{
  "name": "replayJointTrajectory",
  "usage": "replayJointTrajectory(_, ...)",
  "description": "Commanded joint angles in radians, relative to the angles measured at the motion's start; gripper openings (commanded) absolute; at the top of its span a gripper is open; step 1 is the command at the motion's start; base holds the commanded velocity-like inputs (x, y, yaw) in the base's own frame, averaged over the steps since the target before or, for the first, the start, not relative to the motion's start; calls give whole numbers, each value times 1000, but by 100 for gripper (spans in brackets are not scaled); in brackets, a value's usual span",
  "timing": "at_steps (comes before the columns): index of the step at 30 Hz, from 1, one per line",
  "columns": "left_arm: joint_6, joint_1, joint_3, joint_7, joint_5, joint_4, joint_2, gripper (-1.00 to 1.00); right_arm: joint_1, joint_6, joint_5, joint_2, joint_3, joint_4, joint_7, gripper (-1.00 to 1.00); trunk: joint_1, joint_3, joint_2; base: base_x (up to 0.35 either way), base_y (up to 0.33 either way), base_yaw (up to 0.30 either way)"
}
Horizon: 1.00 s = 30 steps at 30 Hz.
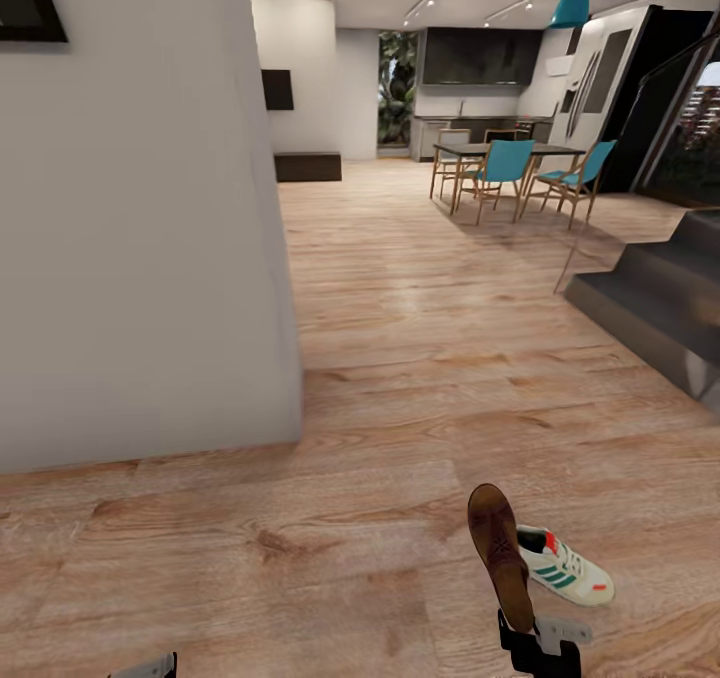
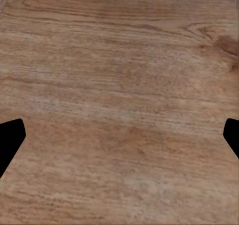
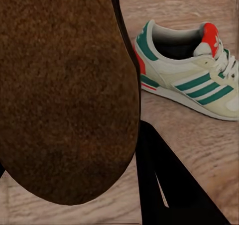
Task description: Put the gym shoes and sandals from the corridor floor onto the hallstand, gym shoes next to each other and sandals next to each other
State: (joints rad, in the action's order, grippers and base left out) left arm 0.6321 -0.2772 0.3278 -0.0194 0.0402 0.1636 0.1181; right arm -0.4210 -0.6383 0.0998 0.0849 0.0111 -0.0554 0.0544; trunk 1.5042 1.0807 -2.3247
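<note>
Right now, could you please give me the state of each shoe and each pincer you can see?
sandal: lifted off the floor, held on edge, sole showing
gym shoe: lying upright on the corridor floor, not held
right pincer: shut on the sandal
left pincer: open, nothing between its fingers, over bare floor

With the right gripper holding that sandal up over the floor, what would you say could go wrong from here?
1. The right gripper seems to hold the sandal by one end, the rest standing free; it might slip or swing while driving.
2. The gym shoe lies on the floor right beside the sandal, so lowering or turning could knock it.
3. The wall corner is near on the left; a turn may clip it.
</note>
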Motion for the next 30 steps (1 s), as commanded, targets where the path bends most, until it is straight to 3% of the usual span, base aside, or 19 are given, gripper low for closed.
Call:
replayJointTrajectory(1,3,0,2,-2,4,-1,0,100,-1,-3,11,0,3,1,-2,-100,0,0,0,84,291,-299)
replayJointTrajectory(20,5,0,2,-2,4,-1,0,100,-1,-3,11,0,3,1,-2,-100,0,-8,0,128,263,-299)
replayJointTrajectory(30,5,0,2,-2,4,0,0,100,-1,-3,11,0,3,1,-2,-100,0,-13,0,75,92,-299)
